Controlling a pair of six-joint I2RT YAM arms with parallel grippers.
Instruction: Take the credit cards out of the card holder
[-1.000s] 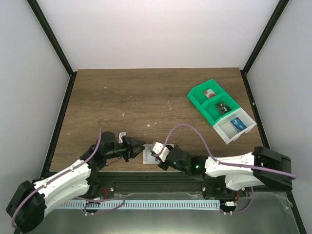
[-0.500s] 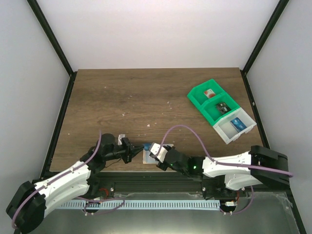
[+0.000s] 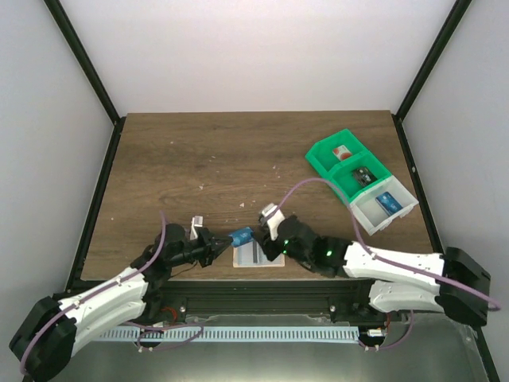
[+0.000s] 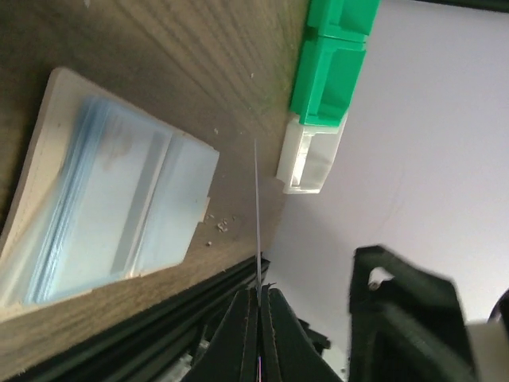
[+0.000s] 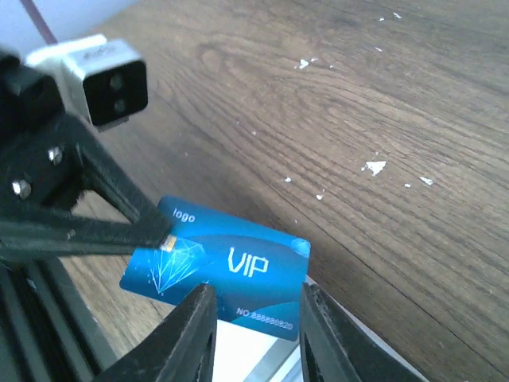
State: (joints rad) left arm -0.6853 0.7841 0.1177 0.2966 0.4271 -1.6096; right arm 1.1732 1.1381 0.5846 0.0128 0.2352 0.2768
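A blue credit card printed "VIP" hangs just above the table near the front edge. My left gripper is shut on its left edge. From the left wrist the card shows edge-on as a thin line rising from the closed jaws of that gripper. My right gripper stands open just short of the card's near edge, touching nothing; it shows in the top view too. The card holder lies flat below, tan-rimmed with pale blue-grey pockets.
A green-and-white compartment tray with small items stands at the back right, also far off in the left wrist view. The black frame rail runs right in front of the card holder at the table's front edge.
The card passed from right to left: the left jaws shut on it while the right jaws opened and let go. The right wrist drew back and up; the card came clear of the holder.
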